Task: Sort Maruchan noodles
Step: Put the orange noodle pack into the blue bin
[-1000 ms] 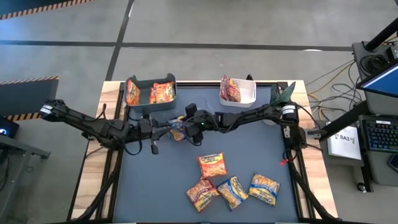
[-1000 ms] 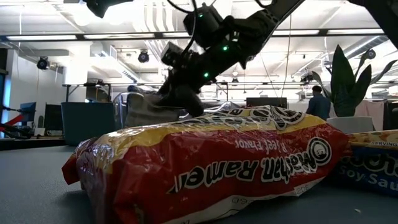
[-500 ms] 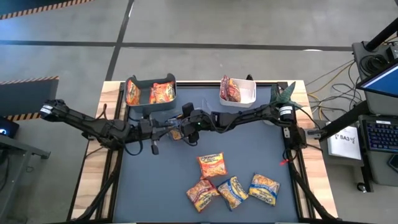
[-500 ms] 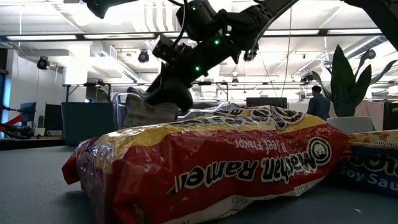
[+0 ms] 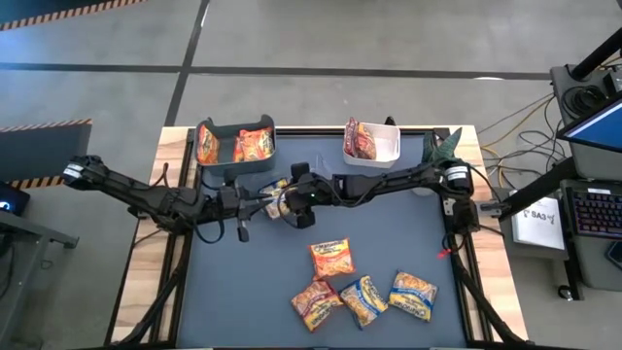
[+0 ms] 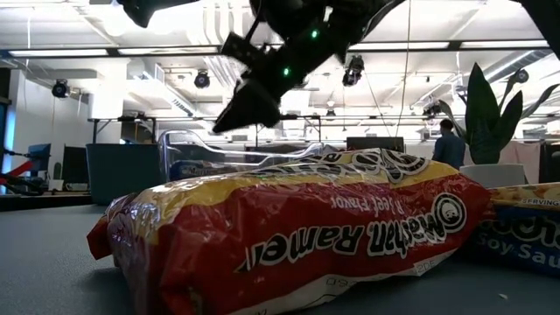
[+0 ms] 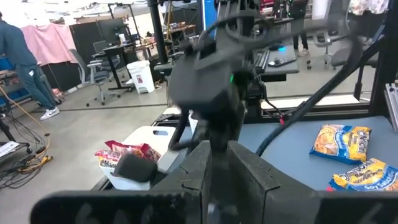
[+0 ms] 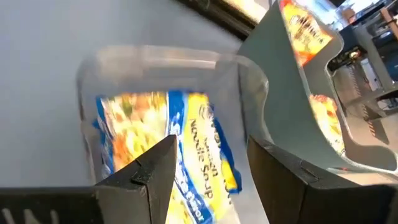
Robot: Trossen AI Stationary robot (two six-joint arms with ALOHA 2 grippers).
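High view: sorting partly done, four noodle packets [image 5: 333,258] left loose on the table [image 5: 243,292]. Teal bin [image 5: 235,145] holds orange packets, white bin [image 5: 372,142] red ones, clear bin [image 8: 165,62] one blue-yellow packet [image 8: 186,149]. Right gripper [image 5: 289,202] hangs above it with fingers parted, empty; left gripper [image 5: 262,204] closed, idle nearby.

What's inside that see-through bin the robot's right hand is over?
One blue-and-yellow Maruchan noodle packet lies in the clear bin, below the right hand, whose open fingers are empty. The fingers cover the packet's near end, so anything beneath that part is hidden.
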